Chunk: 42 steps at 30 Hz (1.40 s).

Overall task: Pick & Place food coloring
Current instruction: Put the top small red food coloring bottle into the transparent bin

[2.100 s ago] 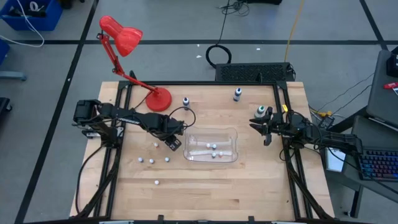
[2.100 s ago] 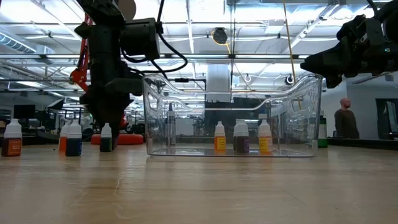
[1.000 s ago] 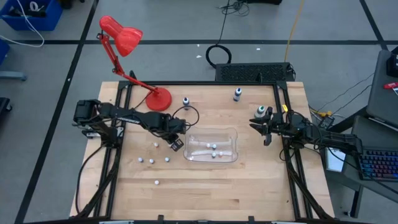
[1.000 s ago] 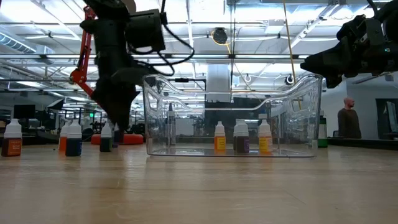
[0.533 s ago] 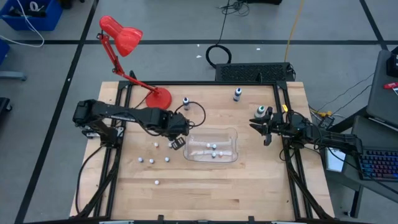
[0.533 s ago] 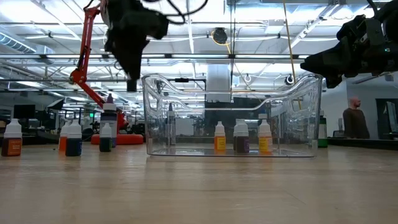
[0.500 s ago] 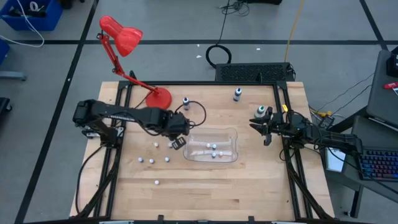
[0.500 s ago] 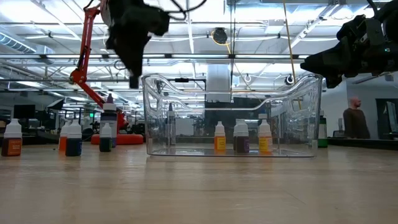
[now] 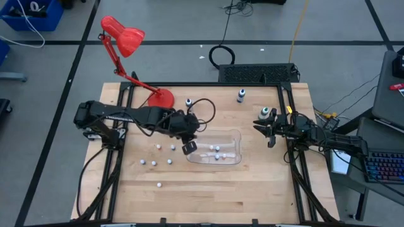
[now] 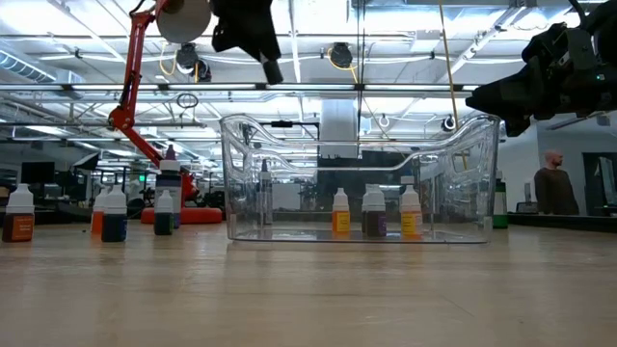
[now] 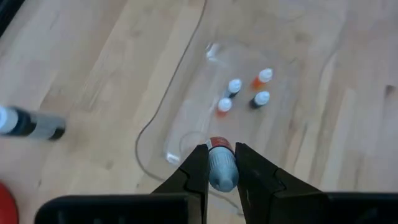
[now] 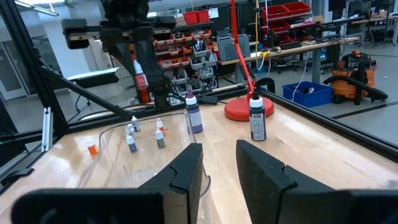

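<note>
High view: my left hand point(image 9: 189, 147) hangs over the left rim of the clear tray point(image 9: 237, 135), carrying something too small to read from up here; loose bottles point(image 9: 158, 147) sit scattered on the worktop point(image 9: 208, 189) to its left, more inside the tray. The right hand point(image 9: 269, 133) waits near the right edge of the worktop. Low view: the left hand point(image 10: 273, 69) is above the tray wall point(image 10: 228, 173), and four bottles point(image 10: 340, 212) stand upright inside. Left wrist view: fingers point(image 11: 194, 171) clamped on one food coloring bottle point(image 11: 222, 167), red-orange liquid showing, the tray below. Risk, as I judge it: releasing this close to the rim could let it bounce out, or topple those standing. Right wrist view: right fingers point(image 12: 186, 171) parted, holding nothing. The held bottle's cap is visible, and it hangs well above the tray floor.
</note>
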### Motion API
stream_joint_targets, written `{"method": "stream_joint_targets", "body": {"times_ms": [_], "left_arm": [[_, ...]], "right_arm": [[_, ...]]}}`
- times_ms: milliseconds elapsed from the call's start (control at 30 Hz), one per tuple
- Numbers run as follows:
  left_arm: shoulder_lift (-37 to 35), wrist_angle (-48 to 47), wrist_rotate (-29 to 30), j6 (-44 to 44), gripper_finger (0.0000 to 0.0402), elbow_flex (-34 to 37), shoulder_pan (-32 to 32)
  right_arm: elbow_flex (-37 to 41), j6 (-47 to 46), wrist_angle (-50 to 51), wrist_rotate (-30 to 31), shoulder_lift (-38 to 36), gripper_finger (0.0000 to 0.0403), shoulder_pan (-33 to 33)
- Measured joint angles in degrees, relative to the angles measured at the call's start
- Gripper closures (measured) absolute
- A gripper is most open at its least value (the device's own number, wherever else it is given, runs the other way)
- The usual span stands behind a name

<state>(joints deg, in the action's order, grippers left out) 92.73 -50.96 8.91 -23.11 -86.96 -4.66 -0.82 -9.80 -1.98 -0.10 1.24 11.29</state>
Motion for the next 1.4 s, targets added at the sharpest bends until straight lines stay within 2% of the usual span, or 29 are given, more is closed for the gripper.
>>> {"method": "stream_joint_targets", "body": {"times_ms": [200,367,467,633,900,1033,1400], "left_arm": [[2.7,1.55,-1.35,0.73,0.0345,-0.02,0.29],[9.98,2.2,-6.53,2.89,0.0345,-1.71,0.62],[14.09,0.69,-7.69,4.02,0.0345,-4.45,0.6],[19.47,-0.87,-6.95,4.98,0.0345,-7.16,0.41],[25.0,-1.29,-5.13,4.98,0.0345,-7.34,0.5],[26.63,-1.48,-2.73,4.38,0.0345,-7.34,0.52],[27.98,1.86,-2.4,3.97,0.0345,-5.9,0.78]], "right_arm": [[0.0,-0.01,0.02,-0.01,0.0,0.0314,0.01],[-0.02,-0.02,0.0,0.0,0.0,0.0314,0.02],[-0.01,-0.01,0.0,0.0,0.0,0.0314,0.01],[-0.02,-0.01,0.0,-0.01,0.0,0.0314,0.01],[-0.01,0.0,0.0,-0.01,0.02,0.0314,0.02],[-0.01,-0.01,0.0,0.0,0.0,0.0314,0.0],[-0.02,0.0,0.0,-0.02,0.02,0.0314,0.02]]}}
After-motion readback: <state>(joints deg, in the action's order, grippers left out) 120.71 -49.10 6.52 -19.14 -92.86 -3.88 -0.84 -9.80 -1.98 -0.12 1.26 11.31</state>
